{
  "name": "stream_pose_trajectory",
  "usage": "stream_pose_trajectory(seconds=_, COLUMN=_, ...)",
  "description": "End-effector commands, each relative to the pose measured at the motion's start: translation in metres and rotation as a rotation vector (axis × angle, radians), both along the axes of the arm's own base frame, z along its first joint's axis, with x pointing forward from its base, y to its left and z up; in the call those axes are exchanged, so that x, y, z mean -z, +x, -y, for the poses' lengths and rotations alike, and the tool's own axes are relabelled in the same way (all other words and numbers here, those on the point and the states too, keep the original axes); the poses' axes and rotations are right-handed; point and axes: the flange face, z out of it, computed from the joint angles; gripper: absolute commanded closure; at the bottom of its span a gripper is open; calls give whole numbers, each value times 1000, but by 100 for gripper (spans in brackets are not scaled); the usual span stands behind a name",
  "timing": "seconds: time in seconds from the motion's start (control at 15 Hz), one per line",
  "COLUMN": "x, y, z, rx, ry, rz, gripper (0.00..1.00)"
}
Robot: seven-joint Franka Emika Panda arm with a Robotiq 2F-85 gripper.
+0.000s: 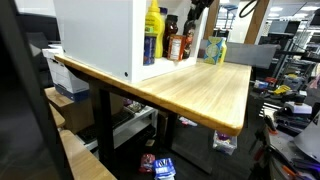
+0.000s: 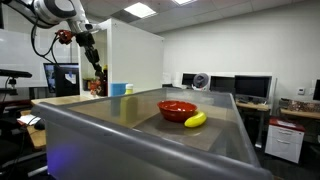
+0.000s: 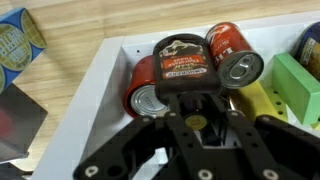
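In the wrist view my gripper [image 3: 193, 97] is shut on a dark sauce bottle [image 3: 183, 60] with a black cap and a brown label. The bottle stands inside a white open-fronted cabinet [image 3: 100, 75]. Two red cans flank it, one lying at its left [image 3: 148, 95] and one at its right [image 3: 232, 55]. In both exterior views the arm reaches down to the cabinet's open side, with the gripper [image 2: 95, 78] low at the shelf; in the view of the wooden table only the gripper's dark upper part [image 1: 197, 10] shows above the bottles.
The cabinet [image 1: 100, 35] stands on a wooden table [image 1: 200, 95] and also holds a yellow bottle [image 1: 153, 25] and a green box [image 3: 300, 85]. Another yellow bottle [image 3: 18, 40] and a small carton [image 1: 216, 50] stand on the table outside. A red bowl [image 2: 177, 109] and a banana [image 2: 196, 120] lie nearer the camera.
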Motion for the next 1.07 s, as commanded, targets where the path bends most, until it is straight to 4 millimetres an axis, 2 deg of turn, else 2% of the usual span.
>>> stream_pose_trajectory(seconds=0.0, x=-6, y=11, z=0, rx=21, ry=2, rz=32, gripper=92)
stream_pose_trajectory(seconds=1.0, x=-6, y=17, z=-3, rx=38, ry=16, rz=59, gripper=92)
